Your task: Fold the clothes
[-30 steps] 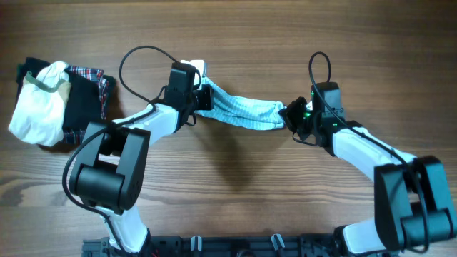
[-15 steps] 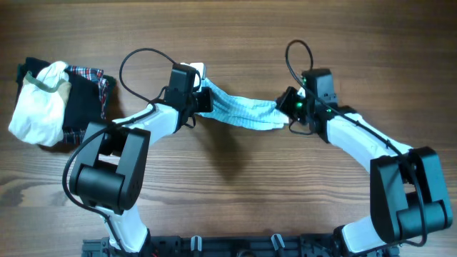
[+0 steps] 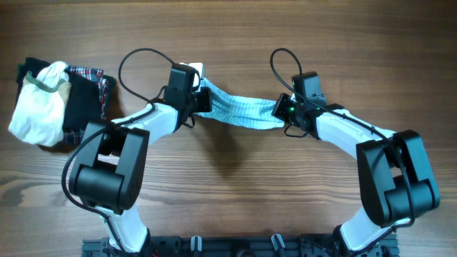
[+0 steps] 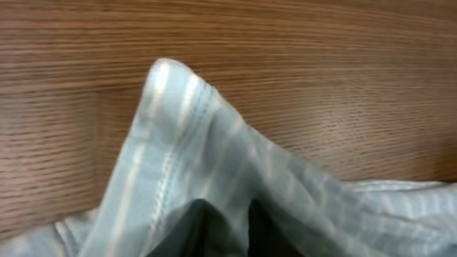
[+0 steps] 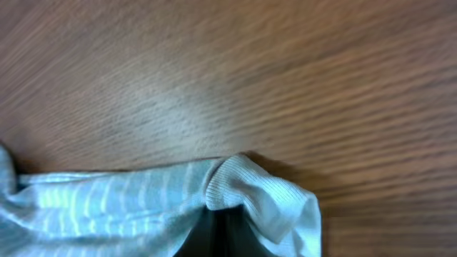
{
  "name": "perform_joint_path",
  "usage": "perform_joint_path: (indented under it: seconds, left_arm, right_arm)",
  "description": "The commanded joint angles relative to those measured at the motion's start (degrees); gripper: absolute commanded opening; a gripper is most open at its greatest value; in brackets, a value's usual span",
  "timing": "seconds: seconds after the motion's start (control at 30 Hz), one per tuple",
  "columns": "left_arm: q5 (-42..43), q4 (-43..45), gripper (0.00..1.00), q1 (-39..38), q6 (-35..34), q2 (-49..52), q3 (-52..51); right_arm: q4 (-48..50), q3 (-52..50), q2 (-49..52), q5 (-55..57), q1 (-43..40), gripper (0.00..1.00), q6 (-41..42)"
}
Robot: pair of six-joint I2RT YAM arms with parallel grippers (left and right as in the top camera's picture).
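desk point(image 3: 235, 36) | far left: heap of clothes point(image 3: 53, 100), white piece on top | left end effector point(image 3: 203, 99): part open at left end of striped blue garment point(image 3: 241, 111) | garment: strung mid-desk between both arms | right end effector point(image 3: 284, 113): clamped on its right end

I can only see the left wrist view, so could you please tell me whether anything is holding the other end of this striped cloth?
Observer: Yes, the right gripper is shut on the far end of the striped cloth.
Operator: Thank you. Is the cloth bunched up or drawn out?
Observer: It is drawn out as a narrow band between the left gripper and the right gripper.
Operator: Is there any other clothing nearby?
Observer: Yes, a pile lies beyond the left arm's outer side, with a white garment on top of dark and plaid pieces.
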Motion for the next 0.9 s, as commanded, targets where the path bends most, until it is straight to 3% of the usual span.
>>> perform_joint_path:
  seconds: [0.0, 0.2, 0.27, 0.37, 0.4, 0.53, 0.57, 0.6, 0.87]
  left_arm:
    - [-3.1, -4.1, 0.18, 3.3, -0.5, 0.5, -0.1]
    - [-2.2, -7.7, 0.2, 4.0, -0.5, -0.5, -0.1]
    - [-0.2, -7.9, 0.29, 4.0, -0.5, -2.4, -0.1]
    - [2.5, -8.1, 0.53, 4.0, -1.9, -7.7, -0.1]
    - [2.7, -8.4, 0.56, 4.0, -2.7, -9.9, -0.1]
    - [2.9, -12.2, 0.66, 4.0, -3.1, -17.4, -0.1]
    - [2.9, -13.5, 0.68, 4.1, -3.1, -18.5, -0.1]
    - [2.9, -15.7, 0.77, 4.2, -3.1, -19.8, -0.1]
    - [3.9, -20.6, 0.97, 6.9, -4.9, -14.5, -0.6]
  right_arm:
    - [-1.8, -0.1, 2.6, 7.0, -2.7, 0.04, -3.8]
    - [-4.7, -0.1, 1.9, 5.0, -2.7, 0.04, -6.9]
    - [-5.1, -0.1, 0.5, 2.7, -2.7, 0.05, -8.7]
    - [-6.0, -0.1, -4.5, -1.0, -2.7, 0.08, -9.4]
    - [-6.3, -0.1, -7.0, -1.9, -2.7, 0.11, -9.6]
    - [-9.3, -0.1, -17.2, -4.5, -2.7, 0.36, -9.8]
    - [-10.6, -0.1, -19.6, -4.5, -2.7, 0.39, -9.8]
    - [-12.2, -0.1, -22.1, -4.5, -2.7, 0.41, -9.8]
    - [-19.9, -0.1, -27.2, -8.8, -2.7, 0.48, -11.2]
